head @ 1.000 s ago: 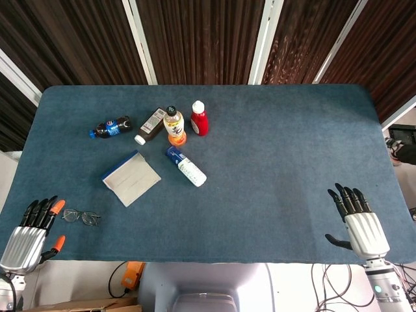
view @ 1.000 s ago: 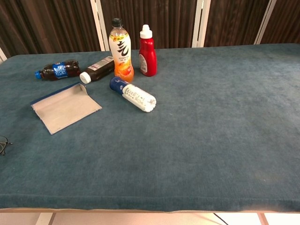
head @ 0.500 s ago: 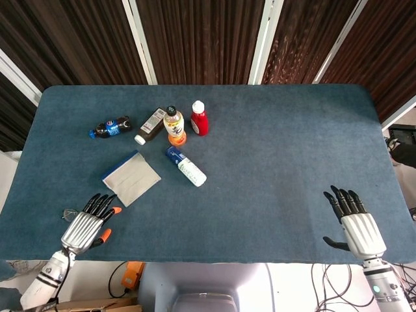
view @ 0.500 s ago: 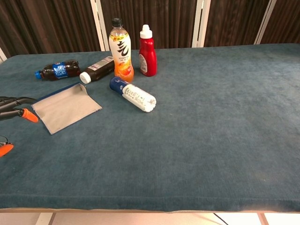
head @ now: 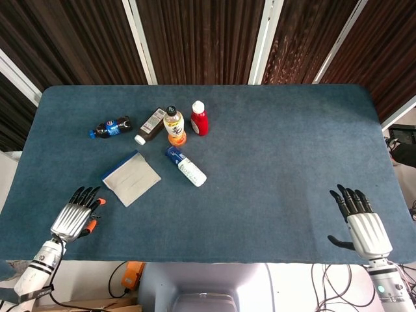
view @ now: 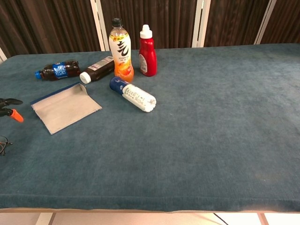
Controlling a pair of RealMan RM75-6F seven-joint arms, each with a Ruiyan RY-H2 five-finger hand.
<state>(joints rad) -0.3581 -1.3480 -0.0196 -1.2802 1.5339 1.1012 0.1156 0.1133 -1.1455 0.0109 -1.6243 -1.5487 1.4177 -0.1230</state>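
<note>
My left hand (head: 74, 219) hovers flat over the table's front left corner, fingers spread and holding nothing. It covers a pair of glasses in the head view. In the chest view only its orange-tipped fingers (view: 10, 111) show at the left edge, above a sliver of the glasses (view: 3, 143). The grey pad with a blue edge (head: 131, 178) lies just to the right of the hand. My right hand (head: 364, 227) hovers open at the front right edge, far from every object, and is out of the chest view.
A group stands at the back left: a lying cola bottle (head: 110, 127), a lying dark bottle (head: 151, 125), an upright orange drink bottle (view: 120, 49), an upright red bottle (view: 147, 51) and a lying white bottle with a blue cap (head: 186, 166). The blue table (head: 286, 149) fills both views.
The left hand came in from the corner over the glasses, then drew back a little to the left. The right hand barely shifted. The bottles and pad stayed put.
</note>
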